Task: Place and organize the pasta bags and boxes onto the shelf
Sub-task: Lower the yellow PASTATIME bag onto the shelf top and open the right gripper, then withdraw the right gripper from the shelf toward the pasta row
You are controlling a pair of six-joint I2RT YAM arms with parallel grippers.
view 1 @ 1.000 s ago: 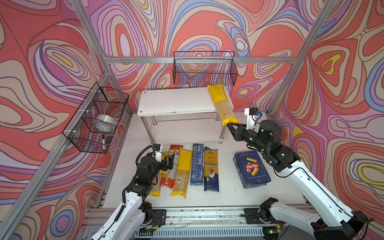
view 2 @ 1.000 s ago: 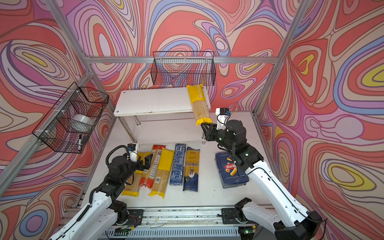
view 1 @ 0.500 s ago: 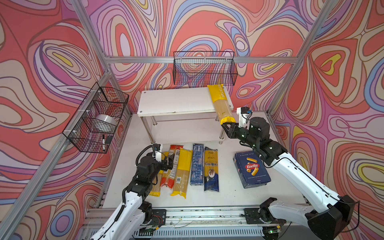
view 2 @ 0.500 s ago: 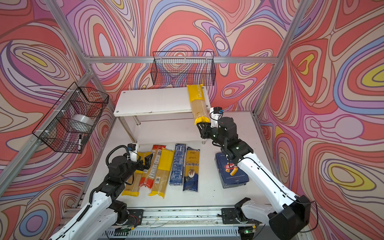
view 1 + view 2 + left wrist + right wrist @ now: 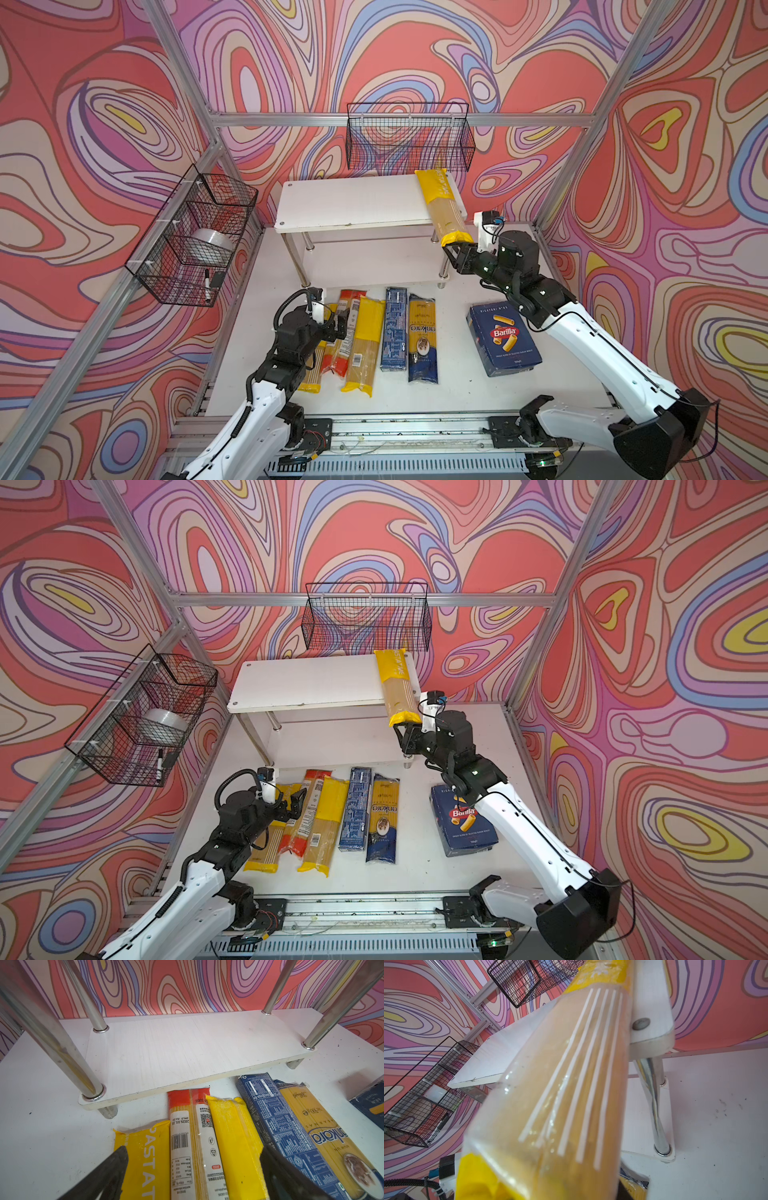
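A yellow-and-clear bag [image 5: 442, 203] [image 5: 397, 688] [image 5: 560, 1084] lies on the right end of the white shelf's top board [image 5: 353, 203] [image 5: 307, 683], its near end overhanging the front edge. My right gripper [image 5: 456, 251] [image 5: 405, 733] sits at that end; the bag hides how the jaws stand. On the table lie a yellow bag [image 5: 145, 1147], a red-ended bag [image 5: 345, 328], another yellow bag [image 5: 365, 345], a narrow blue box [image 5: 395, 328], the ankara bag [image 5: 423, 336] and the Barilla box [image 5: 505, 338]. My left gripper [image 5: 338, 322] [image 5: 193, 1159] hovers open over the leftmost bags.
A black wire basket [image 5: 409, 137] hangs on the back wall just above the shelf. Another basket [image 5: 195, 232] on the left wall holds a tape roll and a marker. The shelf's lower board [image 5: 187, 1047] is bare between chrome legs [image 5: 91, 1005].
My right arm has shifted a little left toward the shelf, and the bag's near end has moved slightly with it. The left arm and the things on the table have not moved.
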